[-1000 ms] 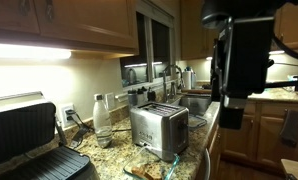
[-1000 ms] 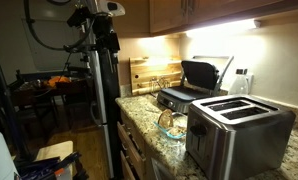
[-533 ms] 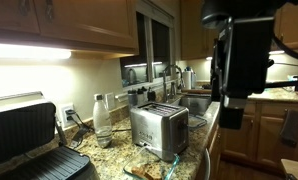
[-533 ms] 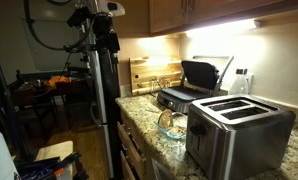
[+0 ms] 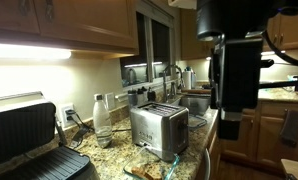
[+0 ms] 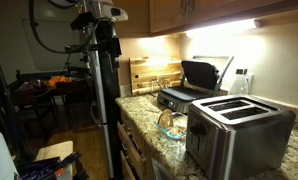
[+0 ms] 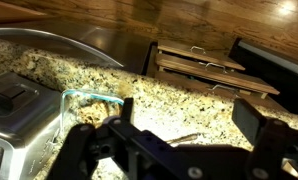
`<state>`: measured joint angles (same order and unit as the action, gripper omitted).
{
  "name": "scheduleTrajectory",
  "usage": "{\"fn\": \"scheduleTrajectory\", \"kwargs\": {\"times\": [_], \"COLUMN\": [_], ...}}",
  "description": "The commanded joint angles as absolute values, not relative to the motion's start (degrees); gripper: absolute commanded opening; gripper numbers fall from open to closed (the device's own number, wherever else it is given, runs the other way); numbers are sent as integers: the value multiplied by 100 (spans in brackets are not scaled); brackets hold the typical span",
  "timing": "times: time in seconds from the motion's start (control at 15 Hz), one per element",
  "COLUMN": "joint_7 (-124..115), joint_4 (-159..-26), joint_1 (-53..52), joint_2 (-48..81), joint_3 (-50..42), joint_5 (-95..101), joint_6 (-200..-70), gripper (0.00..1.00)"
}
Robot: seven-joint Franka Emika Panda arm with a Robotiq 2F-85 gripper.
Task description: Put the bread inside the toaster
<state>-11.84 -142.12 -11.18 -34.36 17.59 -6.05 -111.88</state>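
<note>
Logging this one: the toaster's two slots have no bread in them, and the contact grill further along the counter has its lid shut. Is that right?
Not quite. The contact grill has its lid raised, so it stands open, not shut; both exterior views show this. The rest holds: the toaster shows two dark slots on top with no bread in them, and the grill is further along the same counter.

Below our gripper we see the counter. The toaster stands to the gripper's left, a dish just beside the toaster, and drawers lie farther ahead.
</note>
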Motion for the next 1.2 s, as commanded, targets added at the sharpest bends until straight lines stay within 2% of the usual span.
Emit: {"fn": "scheduleTrajectory", "kwargs": {"times": [0.0,1.13], "joint_7": [-1259,-1649], "joint_4": [-14208,-13711], "joint_1": [-1122,-775], "joint_2": [-3280,-1837], "joint_3": [1691,1679], "joint_5": [-518,554], "joint_6": [-11234,-11636], "gripper": [100,100]}}
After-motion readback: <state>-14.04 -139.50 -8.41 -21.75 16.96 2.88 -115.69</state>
